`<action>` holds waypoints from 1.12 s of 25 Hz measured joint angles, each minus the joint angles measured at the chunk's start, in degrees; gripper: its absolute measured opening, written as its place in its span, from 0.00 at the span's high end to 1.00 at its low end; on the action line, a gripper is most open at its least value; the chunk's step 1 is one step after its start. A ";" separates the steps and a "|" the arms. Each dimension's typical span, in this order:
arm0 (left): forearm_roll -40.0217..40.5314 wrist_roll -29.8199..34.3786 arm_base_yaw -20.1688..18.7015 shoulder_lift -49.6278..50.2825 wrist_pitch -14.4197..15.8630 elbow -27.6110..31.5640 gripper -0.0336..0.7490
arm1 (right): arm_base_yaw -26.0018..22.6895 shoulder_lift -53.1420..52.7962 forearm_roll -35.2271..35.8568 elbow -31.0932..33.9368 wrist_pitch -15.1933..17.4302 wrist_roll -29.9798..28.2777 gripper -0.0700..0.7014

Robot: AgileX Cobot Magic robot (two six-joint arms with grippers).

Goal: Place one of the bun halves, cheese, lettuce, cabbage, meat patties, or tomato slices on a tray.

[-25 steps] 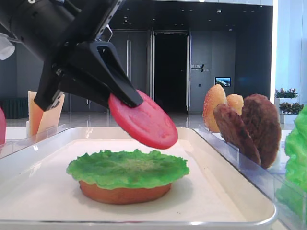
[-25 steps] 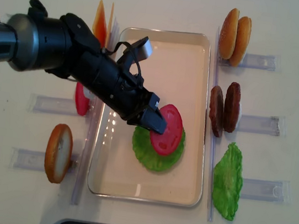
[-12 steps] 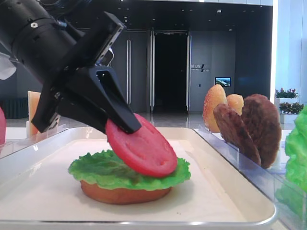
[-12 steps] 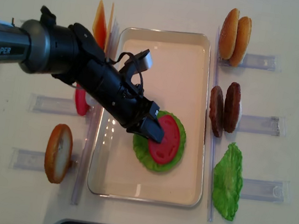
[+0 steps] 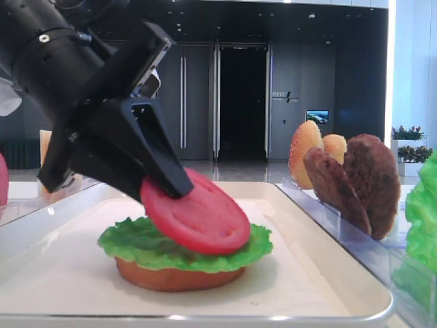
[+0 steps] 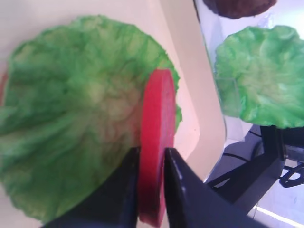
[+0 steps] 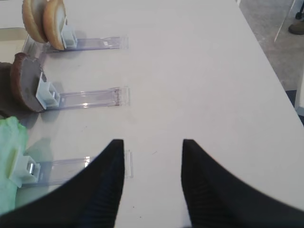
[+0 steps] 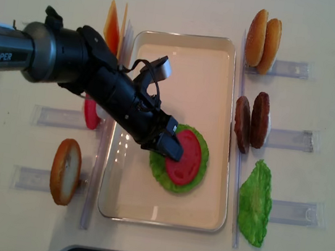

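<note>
A pinkish-red tomato slice (image 5: 198, 219) (image 8: 186, 158) lies tilted on the green lettuce (image 5: 136, 242) (image 8: 160, 169). The lettuce covers a flat bun half (image 5: 177, 279) in the off-white tray (image 5: 328, 273) (image 8: 189, 60). My left gripper (image 5: 174, 188) (image 8: 173, 150) (image 6: 152, 152) reaches in from the left, and its black fingers (image 6: 178, 180) still pinch the slice's near edge (image 6: 154, 118) from both sides. My right gripper (image 7: 153, 142) stands open over bare table beside the racks, holding nothing.
Right of the tray, clear racks hold two domed buns (image 8: 265, 33), two dark patties (image 8: 250, 121) and a spare lettuce leaf (image 8: 255, 203). On the left stand cheese slices (image 8: 112, 27), another tomato slice (image 8: 89, 113) and a bun (image 8: 65, 170).
My left gripper has come down and slightly left, bringing the tomato slice from above the lettuce to rest on it. The right gripper shows no earlier view.
</note>
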 joint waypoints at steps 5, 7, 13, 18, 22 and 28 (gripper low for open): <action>7.81 -6.53 0.50 -0.18 -0.96 0.00 0.49 | 0.00 0.00 0.00 0.00 0.00 0.00 0.51; 8.85 -7.49 1.12 -1.22 -1.28 0.00 0.38 | 0.00 0.00 0.00 0.00 0.00 0.00 0.51; 9.62 -9.40 4.53 -7.40 -1.29 0.06 0.30 | 0.00 0.00 0.00 0.00 0.00 0.00 0.51; 14.70 -13.87 6.68 -14.63 0.23 0.06 0.29 | 0.00 0.00 0.00 0.00 0.00 0.00 0.51; 23.42 -21.51 8.36 -21.64 0.93 0.06 0.29 | 0.00 0.00 0.00 0.00 0.00 0.00 0.51; 39.82 -33.81 14.70 -29.00 5.58 -0.88 0.37 | 0.00 0.00 0.00 0.00 0.00 0.00 0.51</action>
